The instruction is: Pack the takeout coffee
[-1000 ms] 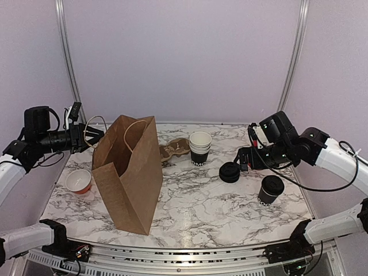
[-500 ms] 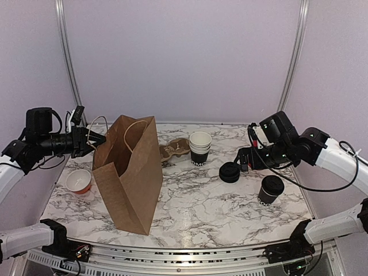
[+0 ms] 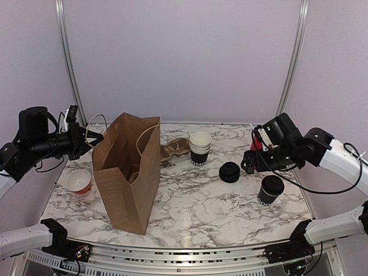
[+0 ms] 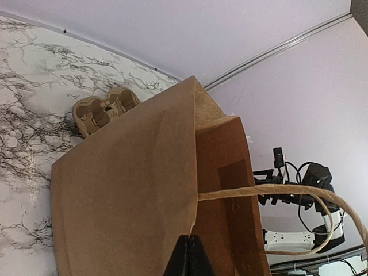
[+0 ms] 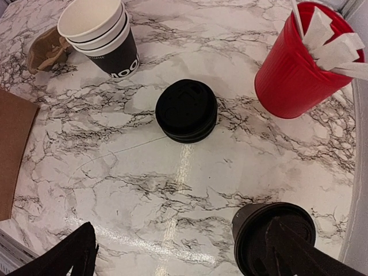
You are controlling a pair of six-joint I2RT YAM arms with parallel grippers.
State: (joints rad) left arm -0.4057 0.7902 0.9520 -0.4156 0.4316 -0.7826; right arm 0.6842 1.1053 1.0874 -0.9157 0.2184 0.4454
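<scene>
Top view: the left claw [image 3: 86,138] is pinched closed on the paper bag [image 3: 129,178] at its far-left rim. The lidded coffee cup [image 3: 270,190] stands upright on the desk [image 3: 195,213], just near-right of the right claw [image 3: 249,162], which gapes wide and empty.
Left wrist view: the tips meet on the bag's edge.
Right wrist view: the cup sits beneath the right finger.

Left fingers [image 4: 179,261] pinched together, left arm [image 3: 43,144] raised, pointing inward. Right fingers [image 5: 69,256] spread wide, right arm [image 3: 313,146] bent.

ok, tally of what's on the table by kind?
Paper bag: 1
Cup carrier: 1
Open-cup stack: 1
Lidded black cup: 1
Lid stack: 1
Red stirrer cup: 1
Small red cup: 1
Total: 7
</scene>
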